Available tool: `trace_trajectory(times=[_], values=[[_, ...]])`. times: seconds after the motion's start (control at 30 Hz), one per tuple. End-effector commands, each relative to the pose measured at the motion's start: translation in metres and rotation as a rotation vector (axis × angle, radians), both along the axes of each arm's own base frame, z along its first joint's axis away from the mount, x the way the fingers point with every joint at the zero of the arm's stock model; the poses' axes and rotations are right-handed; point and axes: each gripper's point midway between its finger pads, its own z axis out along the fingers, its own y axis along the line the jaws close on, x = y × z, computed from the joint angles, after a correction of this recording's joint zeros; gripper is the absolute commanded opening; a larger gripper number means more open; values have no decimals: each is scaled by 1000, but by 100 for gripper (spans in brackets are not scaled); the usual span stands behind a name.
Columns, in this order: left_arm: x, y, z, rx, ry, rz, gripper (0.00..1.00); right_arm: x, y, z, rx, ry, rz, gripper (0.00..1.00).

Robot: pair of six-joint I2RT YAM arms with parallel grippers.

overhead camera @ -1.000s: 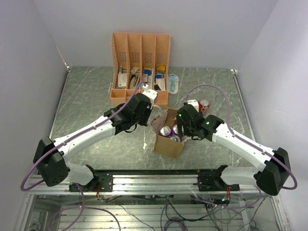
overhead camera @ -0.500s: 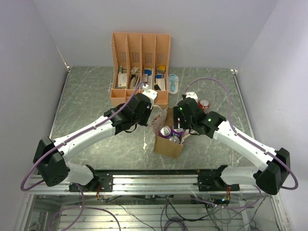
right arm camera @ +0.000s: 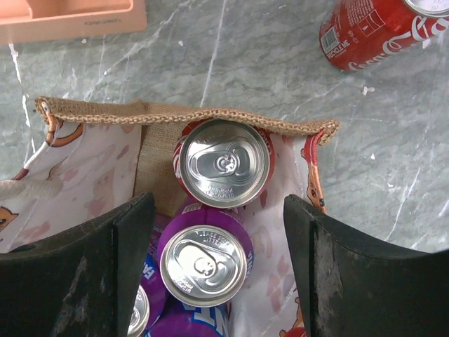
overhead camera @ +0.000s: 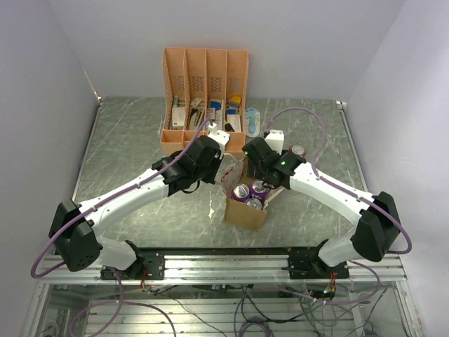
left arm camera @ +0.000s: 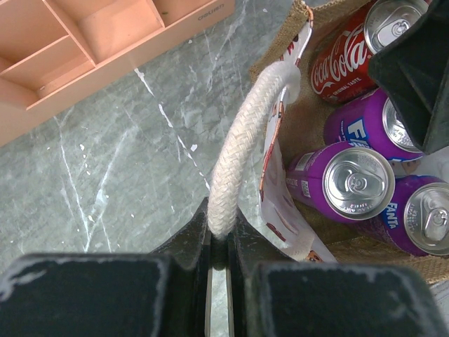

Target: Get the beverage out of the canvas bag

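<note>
The tan canvas bag [overhead camera: 245, 214] stands open at the table's middle front. It holds several purple Fanta cans [right arm camera: 205, 265] and one red Coca-Cola can [right arm camera: 223, 163] against the far rim [right arm camera: 175, 112]. My left gripper [left arm camera: 221, 232] is shut on the bag's whitish rope handle [left arm camera: 245, 140] and holds it out to the bag's left; the gripper also shows in the top view [overhead camera: 219, 163]. My right gripper [right arm camera: 216, 203] is open above the bag's mouth, with its fingers either side of the red can and a purple can, touching neither. It also shows in the top view [overhead camera: 258, 177].
A second red Coca-Cola can [right arm camera: 379, 28] lies on the table just right of the bag, seen in the top view [overhead camera: 297, 150]. The salmon-pink slotted organizer [overhead camera: 205, 98] stands behind, with a white-blue item [overhead camera: 252, 121] at its right.
My right gripper has moved left and away from me, from the bag's right side to above its far end. The left gripper still holds the handle, unmoved.
</note>
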Motion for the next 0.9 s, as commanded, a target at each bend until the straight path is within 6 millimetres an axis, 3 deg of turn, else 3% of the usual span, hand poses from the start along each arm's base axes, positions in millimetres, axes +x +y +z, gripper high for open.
trace_trajectory(times=[0.0,0.3,0.5,0.63,0.87], values=[[9,1,15,-5,-33,7,7,8,-10,-3,-4,-40,-88,74],[9,2,14,0,-32,11,7,22,-16,-28,28,8,-192,75],[9,2,14,1,-33,11,7,18,-26,-46,-29,61,-290,75],[9,2,14,0,-34,12,7,14,-21,-61,-9,100,-288,74],[9,2,13,6,-30,12,7,18,-25,-62,-9,73,-309,68]])
